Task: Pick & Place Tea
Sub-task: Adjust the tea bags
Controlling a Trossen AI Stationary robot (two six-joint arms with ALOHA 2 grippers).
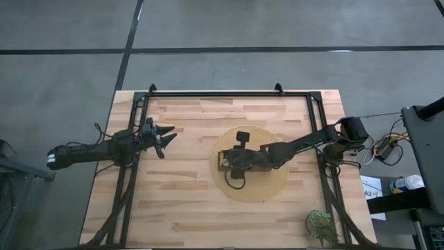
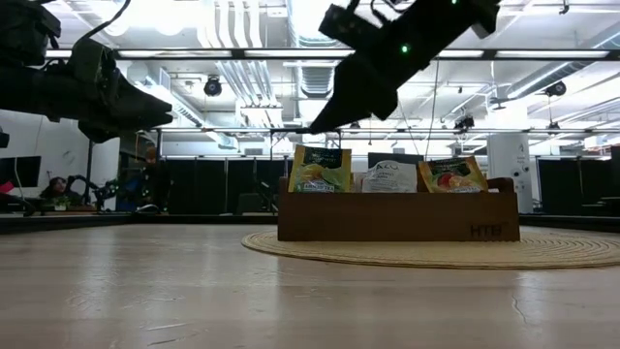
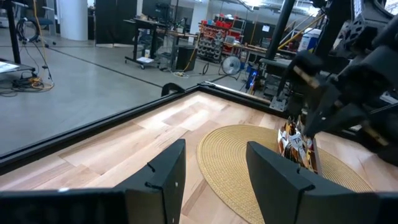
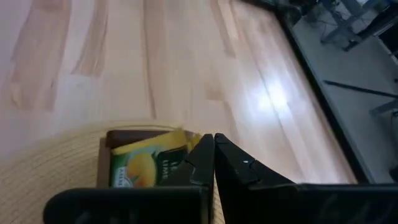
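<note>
Here, seen from above and from table height:

Table: a light wooden table (image 1: 194, 215) edged by a dark frame.

Mat: a round woven mat (image 1: 274, 186) lies right of the table's middle.

Tray: a brown wooden tray (image 2: 397, 218) stands on the mat, with three compartments side by side.

Tea: packets stand upright in the tray. In the low view a yellow-green packet (image 2: 321, 170) fills one end compartment, a white packet (image 2: 388, 176) the middle, and an orange packet (image 2: 452, 174) the other end.

Right gripper: the right gripper (image 4: 213, 144) hangs over the tray's end, just above the top edge of the yellow-green packet. Its two dark fingers are pressed together, tip to tip, with nothing between them. In the low view the tip sits slightly above the packet; whether it touches cannot be told.

Left gripper: the left gripper (image 3: 214, 168) waits over bare table, well apart from the mat, on the table's left side. Its fingers (image 3: 168, 177) are partly open and hold nothing.

Plant: a small green plant (image 1: 320, 223) sits near the table's right front corner.
</note>
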